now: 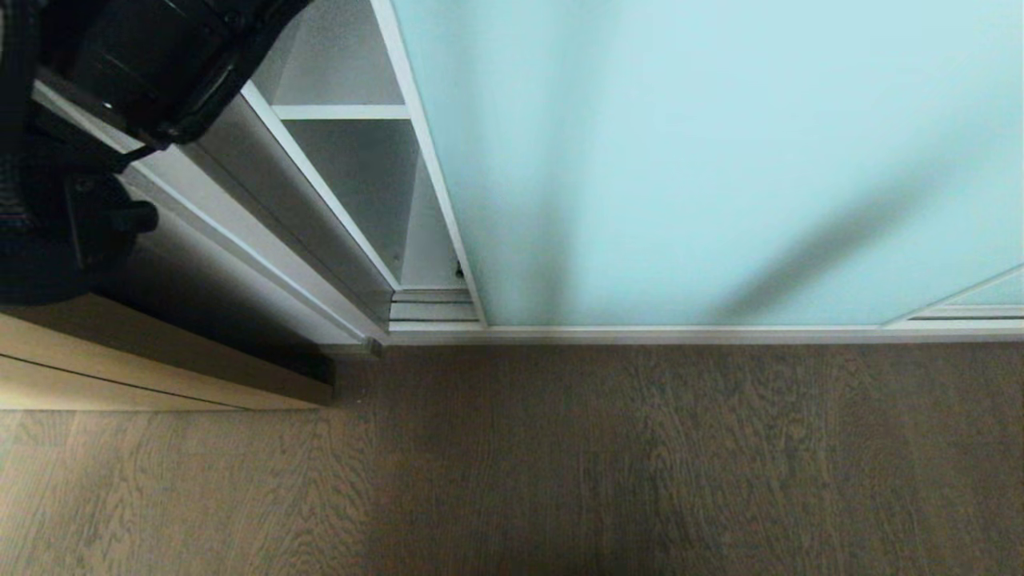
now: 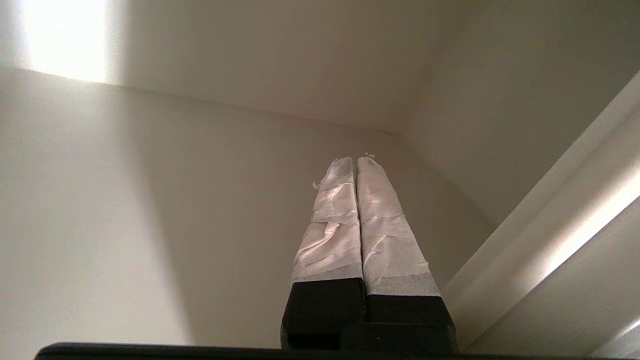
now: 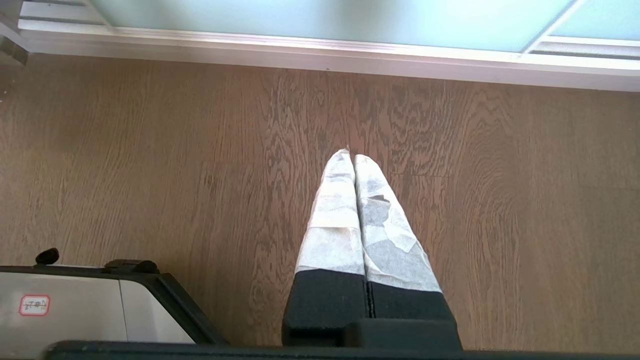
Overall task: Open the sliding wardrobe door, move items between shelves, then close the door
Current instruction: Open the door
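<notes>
The sliding wardrobe door (image 1: 720, 160), a pale aqua frosted panel in a thin silvery frame, fills most of the head view. A narrow gap stands open at its left edge, and a white shelf (image 1: 340, 112) shows through it. My left arm (image 1: 120, 80) reaches up at the far left beside that gap. My left gripper (image 2: 356, 159) is shut on nothing, with its taped fingers pointing into a bare white inner corner (image 2: 400, 132) of the wardrobe. My right gripper (image 3: 354, 156) is shut and empty and hangs over the wood floor (image 3: 150, 175) in front of the door. The items are out of view.
The wardrobe's white side frame (image 1: 264, 208) runs diagonally next to my left arm. A light oak panel (image 1: 120, 368) lies at the lower left. The door's bottom rail (image 1: 640, 332) meets the brown wood floor (image 1: 560, 464). Part of my base (image 3: 75, 305) shows beside the right gripper.
</notes>
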Controlling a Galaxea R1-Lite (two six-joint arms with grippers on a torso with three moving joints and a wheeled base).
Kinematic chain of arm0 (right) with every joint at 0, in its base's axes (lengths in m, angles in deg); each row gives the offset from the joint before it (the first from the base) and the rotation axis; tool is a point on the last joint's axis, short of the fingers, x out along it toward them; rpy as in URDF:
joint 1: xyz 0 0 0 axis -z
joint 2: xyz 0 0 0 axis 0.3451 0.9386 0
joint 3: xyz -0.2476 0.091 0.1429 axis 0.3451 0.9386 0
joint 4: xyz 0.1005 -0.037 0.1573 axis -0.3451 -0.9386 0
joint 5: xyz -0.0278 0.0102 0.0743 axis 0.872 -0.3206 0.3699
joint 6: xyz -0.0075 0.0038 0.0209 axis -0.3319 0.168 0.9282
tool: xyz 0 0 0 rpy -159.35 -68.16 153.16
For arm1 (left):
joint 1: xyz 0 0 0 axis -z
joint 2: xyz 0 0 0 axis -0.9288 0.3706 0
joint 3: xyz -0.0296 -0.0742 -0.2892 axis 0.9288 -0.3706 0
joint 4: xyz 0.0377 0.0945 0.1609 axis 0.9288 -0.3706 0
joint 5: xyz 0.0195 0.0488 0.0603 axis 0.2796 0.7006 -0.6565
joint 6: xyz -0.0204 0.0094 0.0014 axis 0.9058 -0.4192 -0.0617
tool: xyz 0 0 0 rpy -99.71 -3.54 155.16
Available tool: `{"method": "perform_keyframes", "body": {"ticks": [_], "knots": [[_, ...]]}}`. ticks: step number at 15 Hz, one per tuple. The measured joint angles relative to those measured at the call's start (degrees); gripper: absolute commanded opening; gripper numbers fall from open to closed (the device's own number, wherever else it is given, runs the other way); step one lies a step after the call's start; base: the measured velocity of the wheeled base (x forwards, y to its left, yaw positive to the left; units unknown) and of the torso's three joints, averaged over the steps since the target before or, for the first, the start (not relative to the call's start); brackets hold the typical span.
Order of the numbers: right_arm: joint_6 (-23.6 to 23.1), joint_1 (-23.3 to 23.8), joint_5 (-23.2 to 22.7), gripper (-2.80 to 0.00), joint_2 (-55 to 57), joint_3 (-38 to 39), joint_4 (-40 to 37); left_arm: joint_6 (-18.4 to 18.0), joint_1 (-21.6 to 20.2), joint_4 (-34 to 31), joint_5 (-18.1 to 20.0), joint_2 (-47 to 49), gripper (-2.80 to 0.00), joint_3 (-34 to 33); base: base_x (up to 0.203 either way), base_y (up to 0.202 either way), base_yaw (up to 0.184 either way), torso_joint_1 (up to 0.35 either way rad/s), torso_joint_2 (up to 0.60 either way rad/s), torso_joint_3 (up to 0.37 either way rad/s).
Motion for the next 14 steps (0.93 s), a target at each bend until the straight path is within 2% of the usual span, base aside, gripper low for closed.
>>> {"method": "perform_keyframes", "body": {"ticks": [5, 10, 14], "knots": [[0.0, 0.0, 0.0, -2.8, 0.0, 0.0, 0.0, -1.0, 5.1, 0.0, 1.0, 6.2, -2.8, 7.2, 0.0, 0.0, 0.0, 0.0, 0.0, 0.0], [0.0, 0.0, 0.0, -2.8, 0.0, 0.0, 0.0, -1.9, 12.1, 0.9, 1.3, 13.0, -2.8, 11.8, 0.0, 0.0, 0.0, 0.0, 0.0, 0.0], [0.0, 0.0, 0.0, -2.8, 0.0, 0.0, 0.0, -1.2, 13.2, 2.6, 1.0, 14.9, -2.8, 12.6, 0.0, 0.0, 0.0, 0.0, 0.0, 0.0]]}}
